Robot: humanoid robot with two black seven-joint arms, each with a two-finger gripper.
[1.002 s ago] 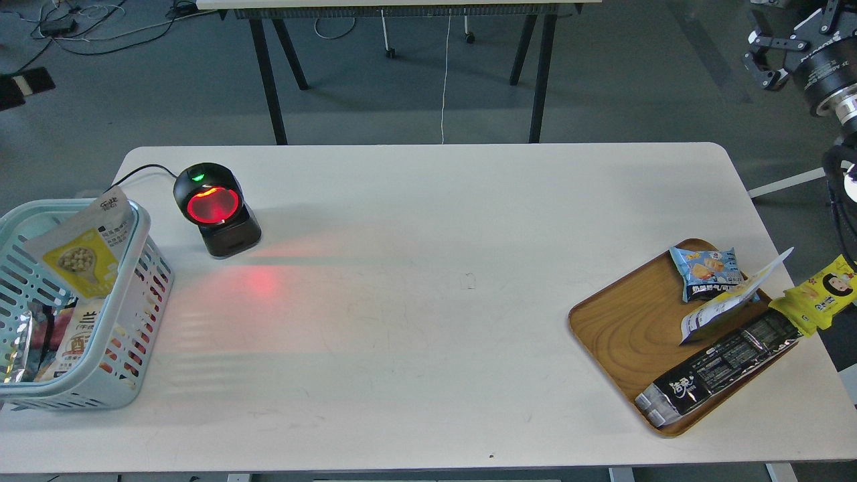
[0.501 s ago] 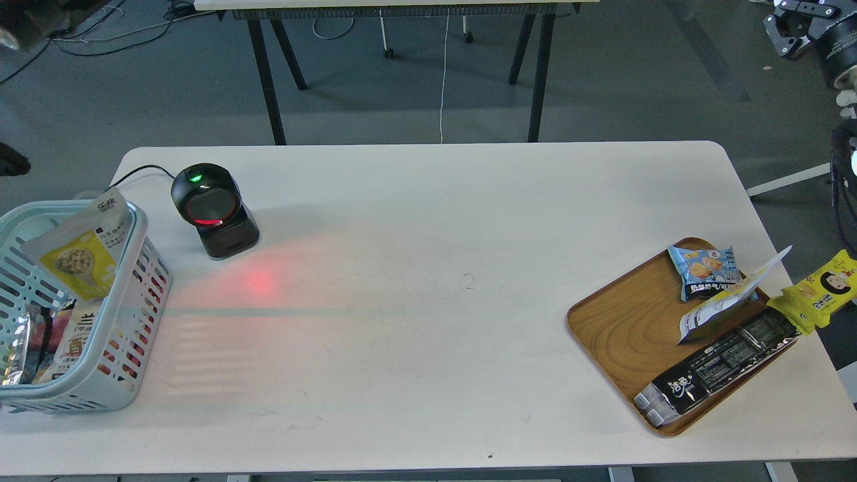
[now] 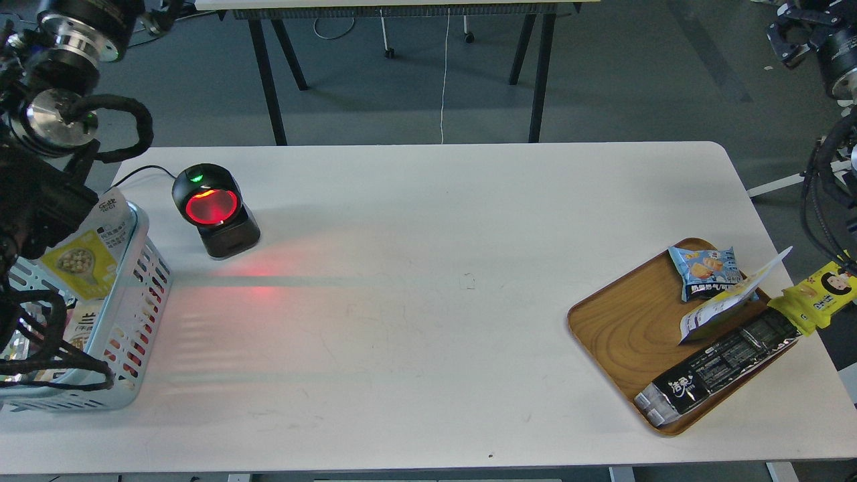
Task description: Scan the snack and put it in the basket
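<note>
The snack (image 3: 84, 258), a pouch with a yellow lower half and a round picture of beige balls, stands tilted inside the light blue basket (image 3: 137, 294) at the table's left edge. My left arm rises over the basket's left side and hides part of it. The left gripper (image 3: 157, 12) is at the top edge, high above the table, mostly cut off. My right gripper (image 3: 785, 41) is at the top right corner, off the table, dark and partly cut off. Nothing shows in either gripper.
A black scanner (image 3: 214, 207) with a glowing red window stands right of the basket. A brown wooden tray (image 3: 622, 328) at the right holds a blue pouch (image 3: 706, 268), a white-and-dark-blue pouch (image 3: 726, 302) and a long black packet (image 3: 720, 367). A yellow packet (image 3: 820, 294) overhangs the table edge.
My left arm has come into view at the left and now covers part of the basket. The scanner window glows fully red again. The snack has stayed in the basket.
</note>
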